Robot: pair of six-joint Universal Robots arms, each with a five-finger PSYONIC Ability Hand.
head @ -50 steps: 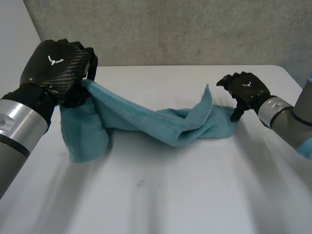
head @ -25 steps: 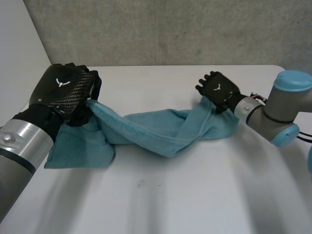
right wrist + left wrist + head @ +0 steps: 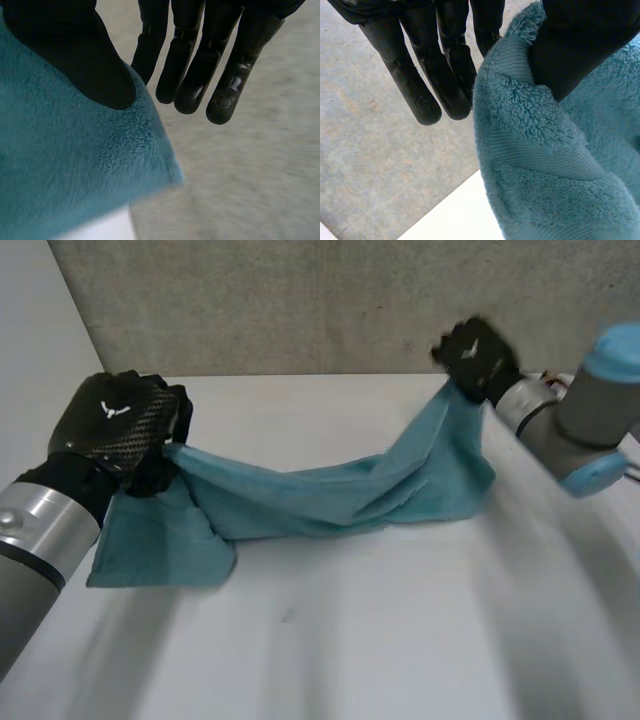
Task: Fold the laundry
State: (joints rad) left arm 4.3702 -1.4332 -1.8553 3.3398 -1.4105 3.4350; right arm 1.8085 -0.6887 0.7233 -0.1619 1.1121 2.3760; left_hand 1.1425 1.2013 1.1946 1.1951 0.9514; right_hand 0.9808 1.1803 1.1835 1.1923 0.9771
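1. While my left hand (image 3: 112, 430) is held well above the surface (image 3: 350, 640), it pinches one end of the blue towel (image 3: 300, 495).
2. Seen from my left wrist, my thumb (image 3: 580, 45) presses the fluffy cloth against one finger. The other fingers (image 3: 420, 90) reach out straight beside the towel's edge.
3. My right hand (image 3: 475, 352) is raised well above the surface, in front of the grey wall (image 3: 300, 300), and grips the opposite end of the towel by a corner.
4. From my right wrist, the thumb lies on top of the cloth and clamps it, while the rest of the fingers stretch straight past the corner.
5. Between my two hands the towel hangs in a sagging, twisted band.
6. Below my left hand a flap of it lies flat on the surface. Below my right hand it drapes down until its lower part reaches the surface.
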